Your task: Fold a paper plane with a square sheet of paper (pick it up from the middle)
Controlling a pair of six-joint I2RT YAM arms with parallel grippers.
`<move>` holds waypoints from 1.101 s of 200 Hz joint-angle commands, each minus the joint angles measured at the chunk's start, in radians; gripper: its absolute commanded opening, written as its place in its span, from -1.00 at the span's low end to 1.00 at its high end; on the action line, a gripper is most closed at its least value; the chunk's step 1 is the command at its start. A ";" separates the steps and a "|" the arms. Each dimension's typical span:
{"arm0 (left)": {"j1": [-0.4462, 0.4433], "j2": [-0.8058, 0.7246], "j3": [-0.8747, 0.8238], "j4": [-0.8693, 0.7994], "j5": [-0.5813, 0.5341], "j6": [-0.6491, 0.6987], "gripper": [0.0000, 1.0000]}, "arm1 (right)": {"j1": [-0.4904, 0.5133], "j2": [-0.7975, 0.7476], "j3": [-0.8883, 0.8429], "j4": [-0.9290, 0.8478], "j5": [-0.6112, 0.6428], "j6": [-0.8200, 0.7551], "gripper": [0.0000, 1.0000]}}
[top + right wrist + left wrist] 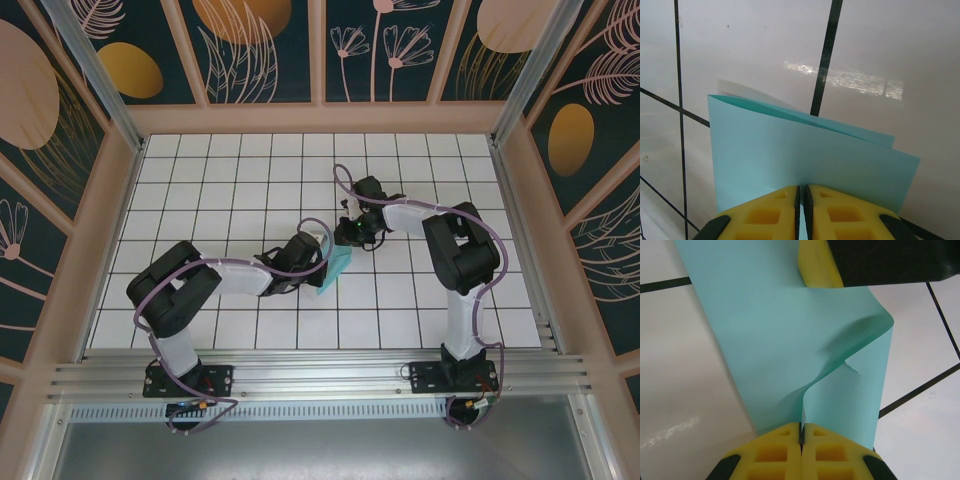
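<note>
Left claw (801, 437) pinches the paper tight, and right claw (801, 196) is still part open around the paper (780, 340). It looks light, floppy and easily torn, so hold it by the creases.

Seen from above, the left arm (235, 275) ran from its base to an elbow at 11 o'clock. Its forearm then stretched toward 2 o'clock, ending in the left gripper (322, 258). The right arm (462, 255) rose toward 12 o'clock and bent toward 9 o'clock. The right gripper (350, 238) sat just beside the left one, at its 1 o'clock. The left gripper had its yellow fingers (772, 212) pressed together, pinching the paper (805, 150); the right one was still slightly open.
</note>
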 commanded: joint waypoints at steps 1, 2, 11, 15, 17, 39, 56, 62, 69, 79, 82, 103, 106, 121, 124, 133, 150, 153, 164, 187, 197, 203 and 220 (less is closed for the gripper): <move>0.009 0.026 -0.010 0.003 0.001 0.000 -1.00 | 0.019 -0.002 0.006 -0.061 0.020 0.021 -0.66; 0.009 0.025 -0.010 0.003 0.001 0.000 -1.00 | 0.019 -0.004 0.006 -0.060 0.020 0.021 -0.66; 0.009 0.023 -0.015 0.003 0.001 -0.001 -1.00 | 0.015 -0.029 0.017 -0.056 0.018 0.027 -0.65; 0.009 0.021 -0.017 0.004 0.000 -0.001 -1.00 | 0.011 -0.041 0.021 -0.054 0.016 0.030 -0.65; 0.009 0.020 -0.017 0.005 0.001 -0.002 -1.00 | 0.011 -0.046 0.022 -0.054 0.017 0.032 -0.65; 0.010 0.015 -0.013 0.015 0.017 -0.004 -1.00 | -0.010 -0.076 0.025 -0.034 -0.006 0.045 -0.65; 0.009 0.008 -0.001 0.016 0.025 -0.004 -1.00 | -0.012 -0.048 0.018 -0.025 -0.029 0.041 -0.67; 0.010 0.006 0.003 0.013 0.026 -0.003 -1.00 | -0.013 -0.031 0.016 -0.026 -0.029 0.041 -0.68; 0.009 0.004 0.005 0.011 0.026 -0.001 -1.00 | -0.012 -0.014 0.011 -0.023 -0.032 0.038 -0.70; 0.009 0.002 0.008 0.005 0.025 0.002 -1.00 | -0.012 0.004 0.006 -0.018 -0.031 0.036 -0.70; 0.009 0.000 0.007 0.006 0.024 0.002 -1.00 | -0.013 0.008 0.003 -0.018 -0.030 0.036 -0.70; 0.009 -0.009 0.004 0.004 0.025 0.002 -1.00 | -0.011 0.026 -0.008 -0.021 -0.006 0.039 -0.71; 0.009 -0.011 0.005 0.005 0.026 0.001 -1.00 | -0.011 0.027 -0.011 -0.021 -0.003 0.041 -0.71; 0.009 -0.024 0.011 0.009 0.048 0.002 -1.00 | -0.008 0.034 -0.024 -0.021 0.012 0.041 -0.71; 0.009 -0.026 0.012 0.010 0.053 0.002 -1.00 | -0.007 0.036 -0.026 -0.021 0.014 0.041 -0.71; 0.009 -0.032 0.017 0.014 0.062 0.006 -1.00 | -0.006 0.036 -0.036 -0.017 0.017 0.041 -0.72; 0.009 -0.041 0.018 0.010 0.070 0.011 -1.00 | -0.006 0.036 -0.049 -0.011 0.018 0.042 -0.72; 0.010 -0.040 0.018 0.010 0.069 0.011 -1.00 | -0.006 0.036 -0.049 -0.012 0.018 0.042 -0.72; 0.010 -0.040 0.012 0.015 0.073 0.011 -1.00 | -0.006 0.036 -0.053 -0.009 0.020 0.044 -0.72; 0.010 -0.033 0.010 0.025 0.084 0.013 -0.99 | -0.005 0.043 -0.053 -0.009 0.020 0.048 -0.72; 0.010 -0.034 0.007 0.025 0.082 0.009 -0.98 | -0.004 0.044 -0.052 -0.010 0.019 0.048 -0.72; 0.010 -0.030 0.011 0.012 0.068 0.004 -0.98 | -0.005 0.042 -0.052 -0.011 0.019 0.047 -0.72; 0.009 -0.015 0.020 -0.019 0.039 0.009 -0.99 | -0.005 0.039 -0.052 -0.012 0.020 0.047 -0.72</move>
